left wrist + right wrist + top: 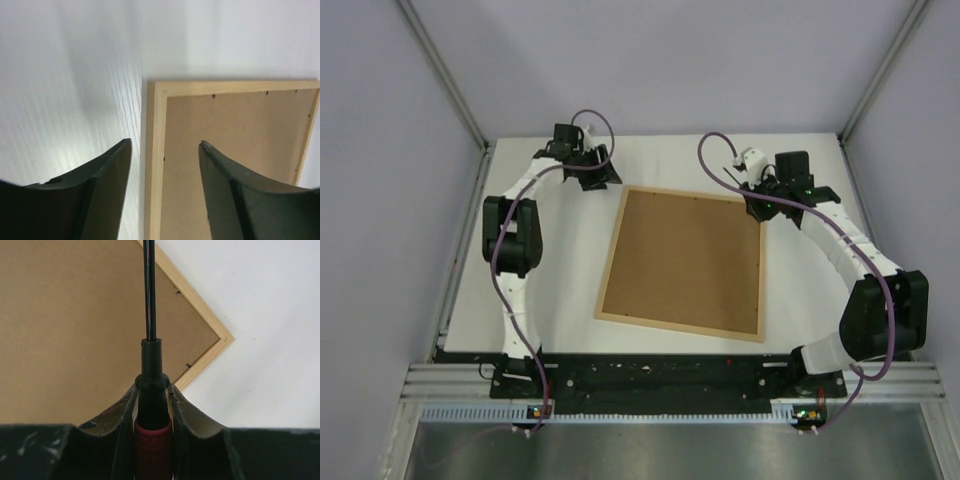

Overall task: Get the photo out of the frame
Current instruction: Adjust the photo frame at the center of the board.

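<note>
Lying face down on the tabletop (570, 290), the frame (155, 175) shows its brown backing board (685, 260), with bare surface on every side. Left jaws hang released over its far-left corner; right jaws grasp a screwdriver (151, 437) above the far-right corner.

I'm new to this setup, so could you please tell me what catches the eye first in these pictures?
The big wooden frame lies face down in the middle of the white table, its brown backing board turned up. The right claw grips a red-handled screwdriver, its shaft pointing over the board near the far right corner. The left claw hangs open over the frame's far left corner.
</note>
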Motion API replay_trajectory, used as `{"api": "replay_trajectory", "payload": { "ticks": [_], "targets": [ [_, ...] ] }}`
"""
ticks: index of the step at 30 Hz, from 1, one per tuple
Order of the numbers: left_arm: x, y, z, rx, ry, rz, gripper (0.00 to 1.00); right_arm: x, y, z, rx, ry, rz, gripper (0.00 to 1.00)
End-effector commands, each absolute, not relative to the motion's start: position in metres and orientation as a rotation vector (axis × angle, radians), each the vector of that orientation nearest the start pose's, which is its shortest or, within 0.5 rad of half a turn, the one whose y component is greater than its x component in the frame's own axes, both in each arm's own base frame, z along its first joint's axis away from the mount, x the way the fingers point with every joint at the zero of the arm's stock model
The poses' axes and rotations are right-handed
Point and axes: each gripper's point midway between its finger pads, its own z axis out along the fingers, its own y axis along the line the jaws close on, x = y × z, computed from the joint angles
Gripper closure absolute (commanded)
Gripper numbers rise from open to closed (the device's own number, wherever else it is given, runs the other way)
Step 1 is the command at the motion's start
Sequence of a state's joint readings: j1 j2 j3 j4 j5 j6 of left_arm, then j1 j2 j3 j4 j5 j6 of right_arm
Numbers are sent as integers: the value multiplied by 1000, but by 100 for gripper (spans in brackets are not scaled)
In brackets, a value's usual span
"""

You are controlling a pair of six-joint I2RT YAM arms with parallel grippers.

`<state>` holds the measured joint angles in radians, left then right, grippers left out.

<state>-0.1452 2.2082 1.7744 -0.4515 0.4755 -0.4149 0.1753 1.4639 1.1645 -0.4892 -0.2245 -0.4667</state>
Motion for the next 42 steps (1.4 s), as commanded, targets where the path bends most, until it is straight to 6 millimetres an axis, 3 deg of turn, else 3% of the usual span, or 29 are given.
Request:
{"api": "replay_trajectory", "payload": {
  "ticks": [1,3,4,8,17,22,29,34,42],
  "targets": [
    [559,-164,154,64,2289,-692,34,391,88,169,-811,2157,102,100],
    [569,-168,158,139,2265,-664,16,391,87,170,-806,2157,95,100],
    [572,-168,158,172,2265,-643,2,391,87,170,-806,2155,92,100],
    [579,-183,154,367,2216,-577,2,391,85,172,-805,2150,81,100],
    [572,-208,116,806,2175,-319,2,392,81,174,-805,2145,50,100],
    [568,-216,107,946,2135,-273,2,391,82,175,-809,2141,53,100],
    [577,-223,105,1088,2030,-236,3,390,81,177,-810,2134,51,100],
    [576,-229,96,1181,1989,-258,8,390,81,184,-806,2115,41,100],
    [562,-236,74,1357,1964,-257,25,387,78,202,-791,2071,16,100]
  ]
}}
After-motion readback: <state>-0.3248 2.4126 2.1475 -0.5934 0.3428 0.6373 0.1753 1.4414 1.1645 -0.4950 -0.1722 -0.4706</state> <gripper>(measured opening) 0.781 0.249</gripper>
